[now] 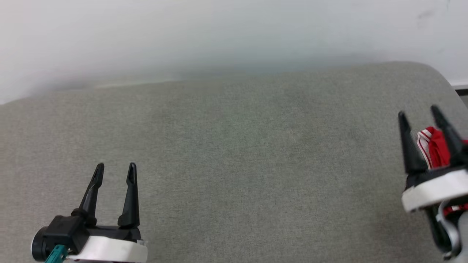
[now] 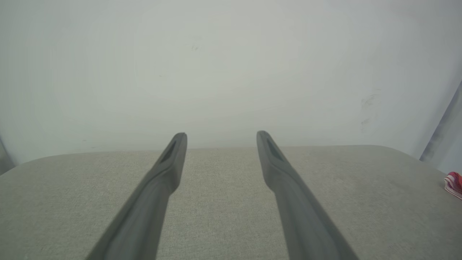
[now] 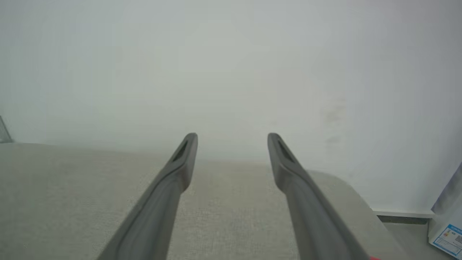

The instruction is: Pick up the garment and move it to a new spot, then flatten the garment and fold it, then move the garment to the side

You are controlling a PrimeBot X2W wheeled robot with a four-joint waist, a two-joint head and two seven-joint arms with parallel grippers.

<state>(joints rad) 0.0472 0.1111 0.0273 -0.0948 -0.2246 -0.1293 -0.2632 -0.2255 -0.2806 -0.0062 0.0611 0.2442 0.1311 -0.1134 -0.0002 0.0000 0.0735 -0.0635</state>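
1. The garment (image 1: pixel 435 148) lies at the far right edge of the grey fabric surface (image 1: pixel 234 164). It shows as a bunched patch of red cloth with striped white trim. Most of it is hidden by the right gripper (image 1: pixel 418 112) or cut off by the picture's edge, so I cannot tell whether it is folded or crumpled.
2. The left wrist view also catches a bit of it at its right edge (image 2: pixel 455 184).
3. This scene fits two stages: a heap waiting at the side to be picked up, or a folded shirt already set aside. The pictures do not settle which.
4. Either way, the care lies with the right arm. Its fingers stand close to the cloth, so any move should avoid snagging the trim or dragging a fold by accident.
5. The right gripper is released, jaws wide apart with nothing between them. It points toward the wall (image 1: pixel 219 33), and the cloth lies beneath and behind it.
6. The left gripper (image 1: pixel 116 167) is at the near left, well apart from the shirt. It is also spread and empty, with its fingers pointing away over bare fabric.
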